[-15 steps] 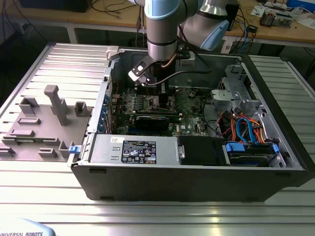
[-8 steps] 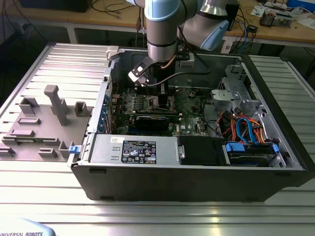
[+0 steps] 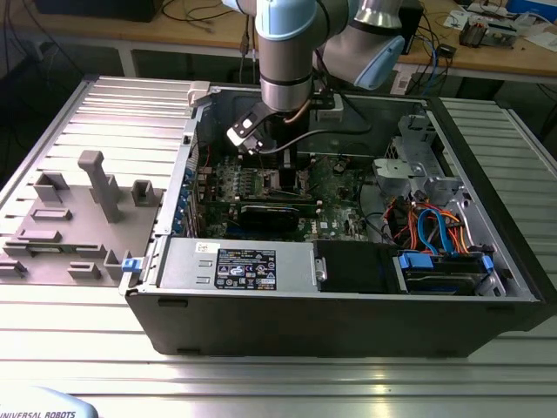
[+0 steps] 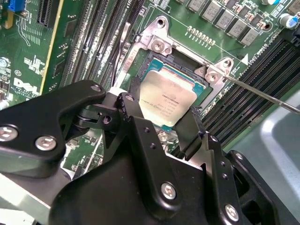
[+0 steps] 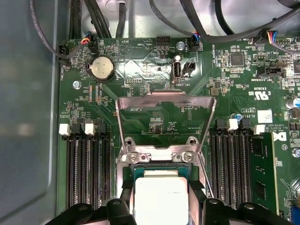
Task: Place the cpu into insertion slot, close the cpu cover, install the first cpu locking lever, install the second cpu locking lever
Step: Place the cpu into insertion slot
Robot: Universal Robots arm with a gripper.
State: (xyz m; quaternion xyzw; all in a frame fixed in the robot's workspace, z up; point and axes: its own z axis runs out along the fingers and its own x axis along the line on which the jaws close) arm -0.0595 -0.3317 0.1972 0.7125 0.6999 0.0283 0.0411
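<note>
I reach down into the open computer case [image 3: 348, 322], over the middle of the green motherboard [image 5: 234, 93]. My gripper [image 4: 160, 109] has its jaws drawn in to the width of the cpu [image 4: 166, 96], with one black finger [image 4: 132, 96] against each of two opposite edges, holding it.

The cpu is a small flat square with a dull silver-grey metal top and a thin green border around it. It lies level inside the insertion slot [image 4: 176, 60], with the slot's dark frame and silver rim showing around it. A few rows of small dark print cross its top, too fine for me to make out.

The cpu cover [image 5: 164, 101], a thin silver frame with a square window, is swung open beyond the slot's hinged edge, on the side away from my fingers. A thin metal lever [image 4: 262, 93] sticks out free beside the slot. Long black memory slots [image 5: 89, 173] run on either side.

White lettering is scattered over the board, and a small white sticker [image 5: 265, 116] sits on it. In the exterior view a black-and-white label [image 3: 246, 267] lies on the metal box at the case's near side.
</note>
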